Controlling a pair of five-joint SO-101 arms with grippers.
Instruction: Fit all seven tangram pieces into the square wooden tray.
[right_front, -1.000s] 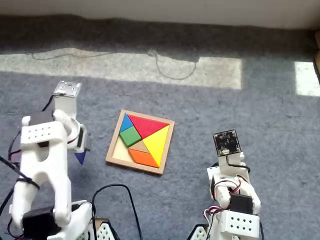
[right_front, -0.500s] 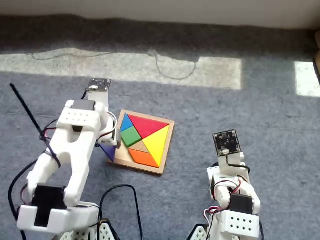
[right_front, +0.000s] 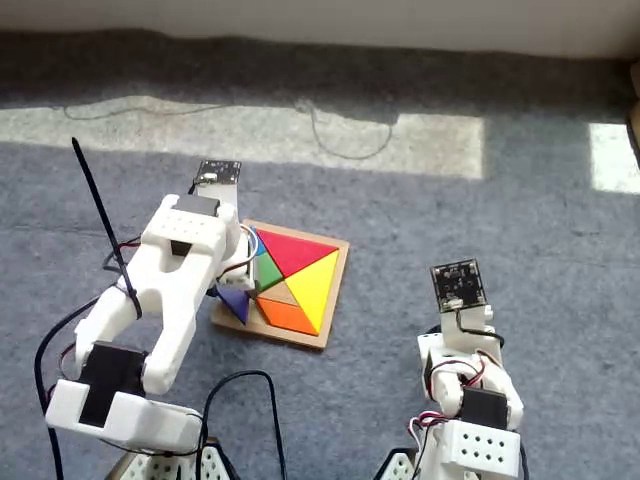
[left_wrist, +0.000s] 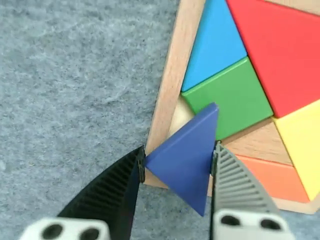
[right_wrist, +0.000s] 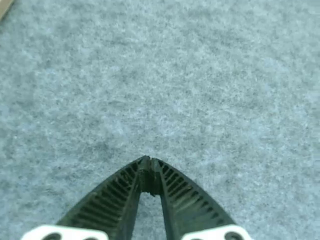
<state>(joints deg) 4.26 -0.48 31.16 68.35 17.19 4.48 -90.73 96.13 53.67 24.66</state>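
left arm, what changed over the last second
The left gripper carried the blue triangle rightward from over the carpet to the tray's left edge, holding it throughout. The right gripper, the tray and the pieces in it stayed put.

text: none legible | labels: none | numbers: none | signs: none

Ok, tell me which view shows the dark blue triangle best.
Left wrist view: the dark blue triangle fills the left pincer, clamped over the tray rim. High view shows it small beside the left arm. Right wrist view faces carpet.
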